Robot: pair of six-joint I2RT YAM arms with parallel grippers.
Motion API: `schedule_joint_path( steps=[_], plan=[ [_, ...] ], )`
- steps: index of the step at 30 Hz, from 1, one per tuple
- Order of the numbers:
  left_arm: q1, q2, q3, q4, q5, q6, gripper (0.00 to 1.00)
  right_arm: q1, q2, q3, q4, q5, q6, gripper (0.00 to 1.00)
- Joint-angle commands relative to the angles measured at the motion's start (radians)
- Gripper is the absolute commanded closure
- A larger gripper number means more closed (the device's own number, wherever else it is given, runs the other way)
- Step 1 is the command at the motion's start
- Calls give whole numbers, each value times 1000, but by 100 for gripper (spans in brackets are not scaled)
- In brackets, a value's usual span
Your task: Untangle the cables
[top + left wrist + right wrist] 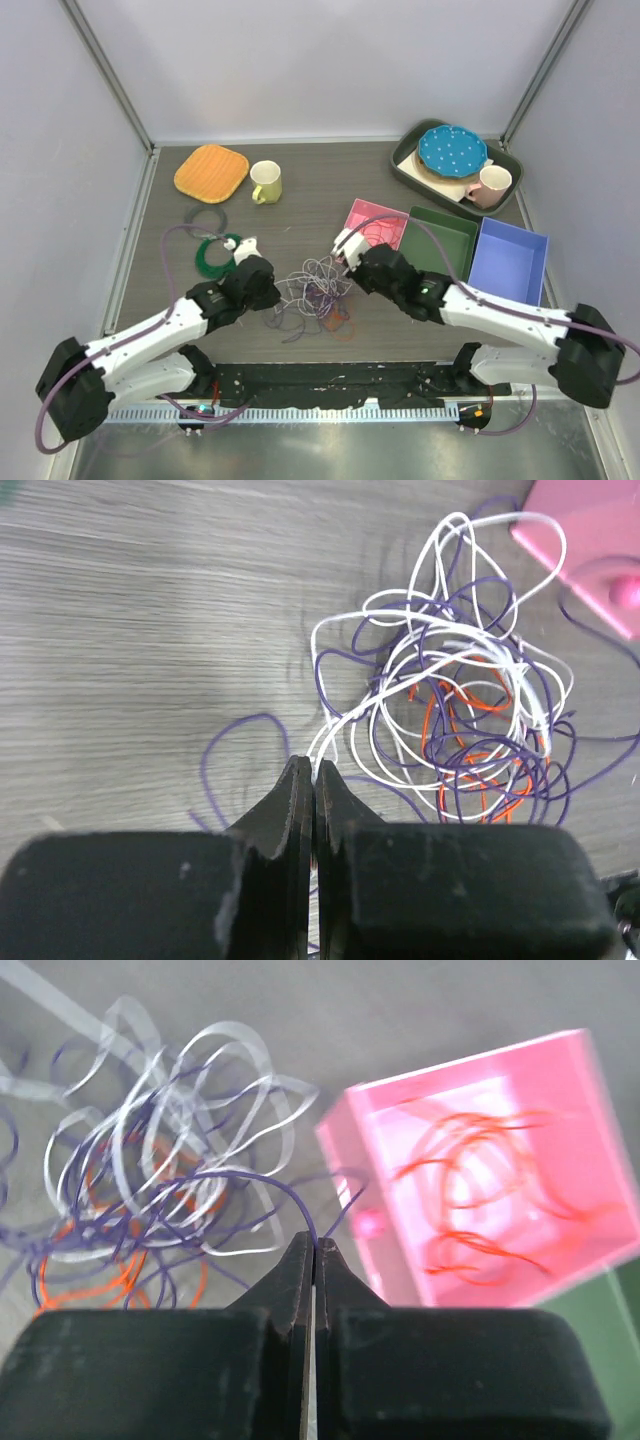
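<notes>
Your cables [318, 290] lie tangled mid-surface, toward the near edge, between both arms. The left end effector [313, 772] is closed, seemingly on a white strand [330, 735]; the right end effector [315, 1248] pinches a purple strand [240, 1173]. The knot sits between the 2.

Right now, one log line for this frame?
phase: untangling | left pincer: shut on white cable | right pincer: shut on purple cable | tangle: white/purple/orange, knotted, between pincers
</notes>
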Motion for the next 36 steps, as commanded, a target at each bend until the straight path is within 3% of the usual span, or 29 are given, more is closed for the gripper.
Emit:
schedule_joint_path(
  steps=[1, 2, 4, 9, 19, 24, 31, 36],
  plan=[
    [0, -143, 45, -204, -284, -100, 100, 0, -174, 31, 128, 389, 210, 99],
    [1, -166, 52, -241, -332, -125, 100, 0, -223, 38, 120, 505, 243, 99],
    [1, -230, 59, -351, -445, -203, 100, 0, -263, 61, 114, 587, 284, 99],
    [12, -344, 68, -508, -558, -298, 100, -1, -297, 171, 46, 863, 303, 99],
    [32, -454, 66, -770, -713, -522, 100, -43, -309, 455, 89, 1110, 159, 99],
    [35, -462, 71, -787, -724, -535, 100, -66, -268, 590, 197, 1118, -71, 99],
    [40, -441, 51, -789, -716, -562, 100, -84, -202, 816, 275, 1052, -225, 99],
    [49, -419, 57, -804, -722, -581, 100, -83, -93, 1014, 408, 1099, -401, 99]
  ],
)
